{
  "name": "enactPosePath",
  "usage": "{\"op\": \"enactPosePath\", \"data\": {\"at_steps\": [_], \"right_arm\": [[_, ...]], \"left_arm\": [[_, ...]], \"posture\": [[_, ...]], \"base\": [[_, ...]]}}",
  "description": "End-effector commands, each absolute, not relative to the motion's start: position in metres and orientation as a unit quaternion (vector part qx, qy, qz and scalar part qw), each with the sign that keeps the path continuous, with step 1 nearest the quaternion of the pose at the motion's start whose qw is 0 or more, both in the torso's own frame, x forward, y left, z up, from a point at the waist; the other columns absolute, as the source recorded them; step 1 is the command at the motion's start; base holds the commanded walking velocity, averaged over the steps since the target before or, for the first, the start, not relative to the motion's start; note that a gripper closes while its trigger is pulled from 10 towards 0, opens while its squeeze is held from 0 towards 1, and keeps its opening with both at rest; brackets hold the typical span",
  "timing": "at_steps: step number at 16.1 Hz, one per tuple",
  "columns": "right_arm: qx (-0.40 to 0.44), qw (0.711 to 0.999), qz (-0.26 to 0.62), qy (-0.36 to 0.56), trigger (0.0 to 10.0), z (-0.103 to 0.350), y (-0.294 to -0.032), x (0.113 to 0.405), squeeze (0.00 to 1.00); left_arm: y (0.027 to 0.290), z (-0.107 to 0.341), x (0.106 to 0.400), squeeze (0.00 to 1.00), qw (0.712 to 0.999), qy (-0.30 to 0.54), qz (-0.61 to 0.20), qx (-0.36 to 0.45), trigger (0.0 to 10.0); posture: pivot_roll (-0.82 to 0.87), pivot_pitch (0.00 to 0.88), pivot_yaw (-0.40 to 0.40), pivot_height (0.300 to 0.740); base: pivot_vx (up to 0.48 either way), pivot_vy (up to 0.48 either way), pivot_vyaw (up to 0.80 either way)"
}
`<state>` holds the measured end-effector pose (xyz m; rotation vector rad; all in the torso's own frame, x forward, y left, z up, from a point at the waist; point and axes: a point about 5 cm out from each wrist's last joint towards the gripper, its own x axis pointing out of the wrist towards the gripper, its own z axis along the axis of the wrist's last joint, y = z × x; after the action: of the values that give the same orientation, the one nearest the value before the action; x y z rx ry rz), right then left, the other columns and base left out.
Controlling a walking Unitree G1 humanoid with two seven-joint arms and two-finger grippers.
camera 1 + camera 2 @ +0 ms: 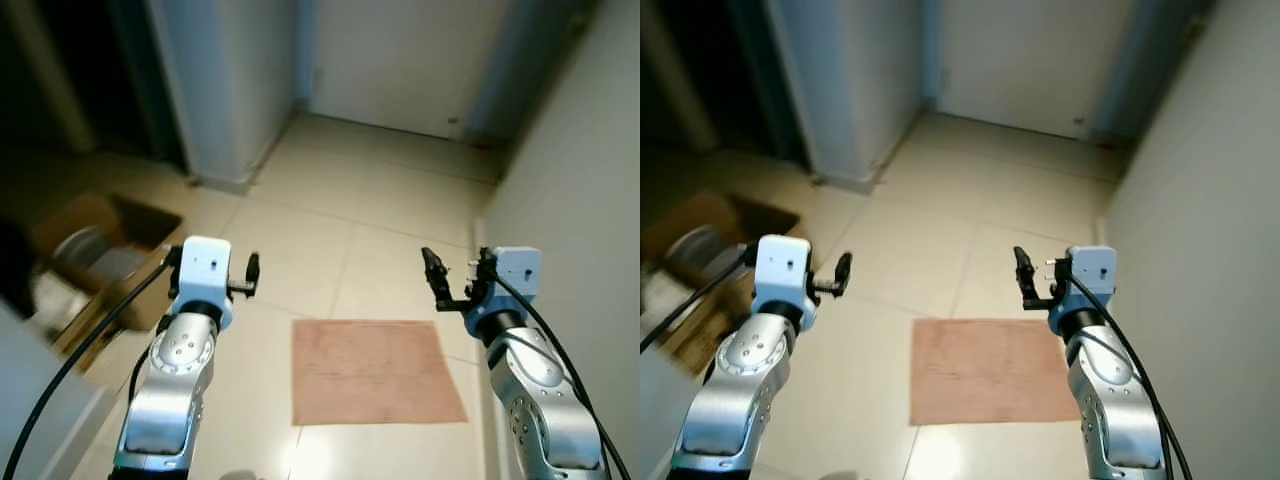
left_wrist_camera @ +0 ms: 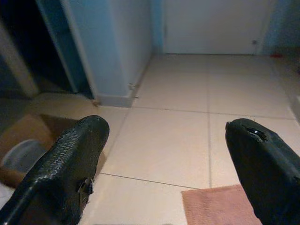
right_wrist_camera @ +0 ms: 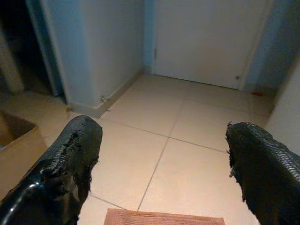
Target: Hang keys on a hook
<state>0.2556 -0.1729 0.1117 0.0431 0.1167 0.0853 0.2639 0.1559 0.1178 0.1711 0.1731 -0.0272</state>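
left gripper [image 2: 164, 154] fingers spread, empty | right gripper [image 3: 164, 159] fingers spread, empty | both above tiled floor [image 1: 330, 200] near pink mat [image 1: 375, 370]

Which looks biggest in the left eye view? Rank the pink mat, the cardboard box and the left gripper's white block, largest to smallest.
1. pink mat
2. cardboard box, partly cut off and blurred, so its place against the mat is unsure
3. white block on the left gripper, clearly smallest
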Motion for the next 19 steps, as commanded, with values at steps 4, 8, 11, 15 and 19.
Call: {"op": "enactPosePath", "data": {"at_steps": [4, 8, 11, 15, 19], "right_arm": [[0.024, 0.997, 0.043, 0.051, 10.0, 0.114, -0.170, 0.258, 1.00], [0.042, 0.998, 0.017, 0.035, 10.0, 0.118, -0.174, 0.259, 1.00], [0.033, 0.998, 0.006, 0.047, 10.0, 0.112, -0.176, 0.255, 1.00], [0.024, 0.998, -0.005, 0.059, 10.0, 0.105, -0.177, 0.252, 1.00], [-0.024, 0.996, -0.026, 0.079, 10.0, 0.099, -0.185, 0.251, 1.00]], "left_arm": [[0.151, 0.122, 0.269, 0.00, 0.992, 0.073, -0.030, 0.098, 10.0], [0.152, 0.129, 0.272, 0.00, 0.994, 0.056, -0.032, 0.090, 10.0], [0.154, 0.129, 0.271, 0.00, 0.993, 0.054, -0.033, 0.101, 10.0], [0.160, 0.129, 0.275, 0.00, 0.991, 0.046, 0.001, 0.126, 10.0], [0.160, 0.124, 0.276, 0.45, 0.992, 0.051, 0.011, 0.117, 10.0]], "posture": [[-0.01, 0.000, -0.017, 0.740], [-0.01, 0.000, -0.004, 0.740], [-0.01, 0.000, 0.009, 0.740], [-0.01, 0.000, 0.025, 0.740], [-0.01, 0.000, 0.016, 0.740]], "base": [[0.000, 0.000, 0.80], [0.000, 0.000, 0.80], [0.000, 0.000, 0.80], [0.000, 0.000, 0.80], [0.000, 0.000, 0.80]]}}
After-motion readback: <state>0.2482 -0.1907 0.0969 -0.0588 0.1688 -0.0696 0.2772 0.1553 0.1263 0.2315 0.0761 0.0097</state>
